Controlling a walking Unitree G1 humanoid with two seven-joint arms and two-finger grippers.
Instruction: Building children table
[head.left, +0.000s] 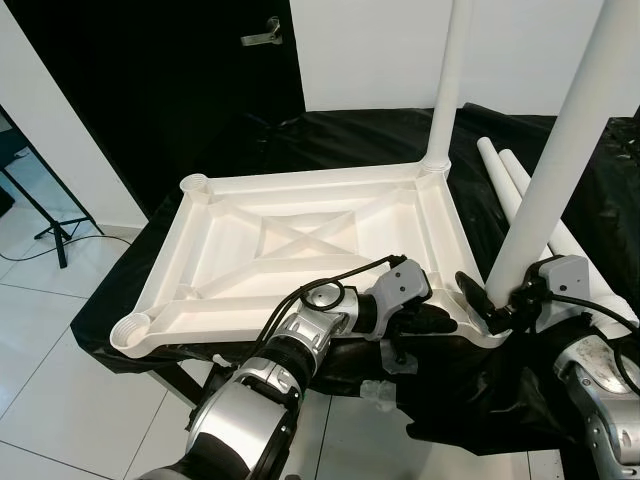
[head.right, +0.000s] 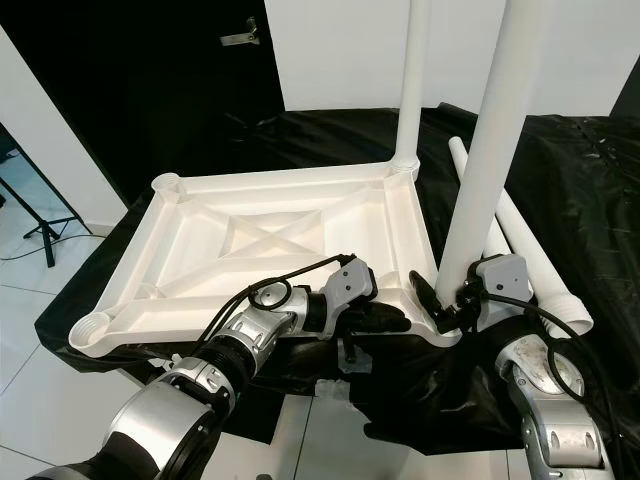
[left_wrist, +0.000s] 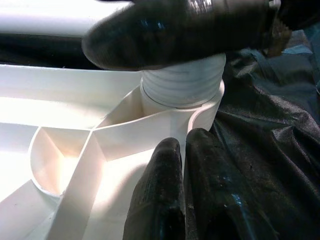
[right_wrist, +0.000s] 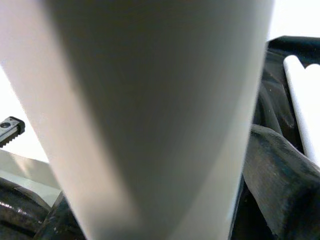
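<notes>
My right gripper (head.left: 497, 305) pinches the base of the tall white plastic table leg (head.left: 575, 130), which stands in the near right corner socket of the upturned white ribbed plastic tabletop (head.left: 300, 245); my left gripper (head.left: 440, 318), fingers pressed together, rests against the tabletop's rim beside that socket. Risk: threads visible above the socket suggest the leg is not fully seated, so turning it off-axis could cross-thread it. The tabletop lies on slippery black sheeting (head.left: 350, 135) and could skid if my left brace slips.
</notes>
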